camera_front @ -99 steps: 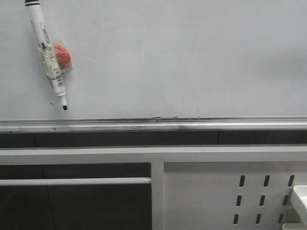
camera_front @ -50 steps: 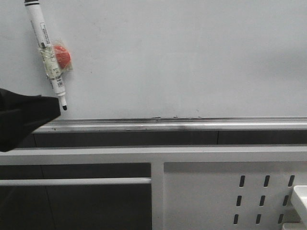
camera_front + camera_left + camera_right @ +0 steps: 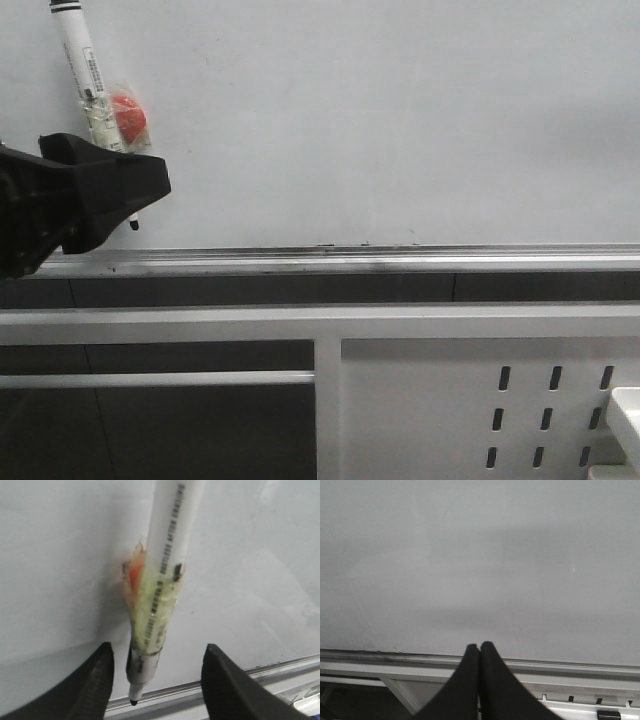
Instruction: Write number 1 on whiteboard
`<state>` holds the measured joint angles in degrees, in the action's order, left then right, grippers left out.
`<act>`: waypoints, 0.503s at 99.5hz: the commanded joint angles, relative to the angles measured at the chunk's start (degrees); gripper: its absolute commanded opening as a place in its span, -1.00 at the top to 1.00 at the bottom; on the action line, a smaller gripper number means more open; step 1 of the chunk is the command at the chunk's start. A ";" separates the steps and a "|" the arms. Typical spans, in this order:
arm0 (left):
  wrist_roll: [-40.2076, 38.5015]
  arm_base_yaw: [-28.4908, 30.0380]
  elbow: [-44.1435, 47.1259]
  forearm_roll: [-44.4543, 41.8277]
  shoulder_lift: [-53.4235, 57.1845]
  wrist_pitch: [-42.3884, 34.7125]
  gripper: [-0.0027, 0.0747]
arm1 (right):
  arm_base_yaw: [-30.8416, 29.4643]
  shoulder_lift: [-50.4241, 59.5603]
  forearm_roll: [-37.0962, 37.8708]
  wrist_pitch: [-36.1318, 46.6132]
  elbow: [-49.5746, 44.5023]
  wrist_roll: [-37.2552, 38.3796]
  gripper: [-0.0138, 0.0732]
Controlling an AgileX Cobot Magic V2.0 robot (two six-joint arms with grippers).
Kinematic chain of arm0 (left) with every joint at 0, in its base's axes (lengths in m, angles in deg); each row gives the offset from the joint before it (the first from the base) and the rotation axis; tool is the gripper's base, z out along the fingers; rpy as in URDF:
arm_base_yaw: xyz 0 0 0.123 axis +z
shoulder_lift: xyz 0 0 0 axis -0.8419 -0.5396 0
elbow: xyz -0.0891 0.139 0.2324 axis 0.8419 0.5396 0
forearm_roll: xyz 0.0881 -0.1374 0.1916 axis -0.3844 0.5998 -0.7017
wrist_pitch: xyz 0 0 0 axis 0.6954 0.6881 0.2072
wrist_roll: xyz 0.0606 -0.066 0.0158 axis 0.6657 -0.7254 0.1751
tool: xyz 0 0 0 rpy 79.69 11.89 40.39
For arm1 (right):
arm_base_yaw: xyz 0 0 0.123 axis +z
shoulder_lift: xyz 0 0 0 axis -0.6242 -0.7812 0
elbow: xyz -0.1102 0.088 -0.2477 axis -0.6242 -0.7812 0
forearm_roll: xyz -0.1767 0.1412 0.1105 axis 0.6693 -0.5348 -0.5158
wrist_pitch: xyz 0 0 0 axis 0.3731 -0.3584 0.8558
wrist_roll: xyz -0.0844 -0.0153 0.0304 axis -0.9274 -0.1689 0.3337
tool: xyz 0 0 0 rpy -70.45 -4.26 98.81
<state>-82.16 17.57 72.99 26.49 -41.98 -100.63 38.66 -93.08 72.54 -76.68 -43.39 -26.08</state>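
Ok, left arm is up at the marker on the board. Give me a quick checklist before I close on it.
1. Left gripper open: ok, fingers spread wide.
2. Marker between the fingers: ok, its lower barrel and tip sit in the gap, touching neither finger.
3. Marker fixed to the whiteboard: ok, taped to a red holder, tilted, tip down.
4. Cap off: ok, dark tip exposed.
5. Number 1 written: not ok, no stroke on the board.
6. Right gripper clear of the marker: ok, shut, facing bare board above the tray rail.
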 commanded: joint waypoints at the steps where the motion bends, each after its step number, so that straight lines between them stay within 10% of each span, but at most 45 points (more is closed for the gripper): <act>1: -0.65 -0.39 -1.24 2.06 1.05 -12.35 0.38 | -0.02 -0.74 -0.69 4.52 2.05 -0.61 0.84; 9: -0.19 -0.39 -1.24 2.45 1.05 -12.35 0.98 | -0.02 -0.74 -0.69 4.02 2.05 -0.61 0.84; 50: 2.50 -0.39 1.43 -6.16 1.05 -12.82 0.98 | 1.14 -0.74 -1.02 1.53 2.05 -0.72 0.84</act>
<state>-80.05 17.57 73.73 24.96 -41.98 -100.63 38.79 -93.08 72.54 -77.85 -43.39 -26.08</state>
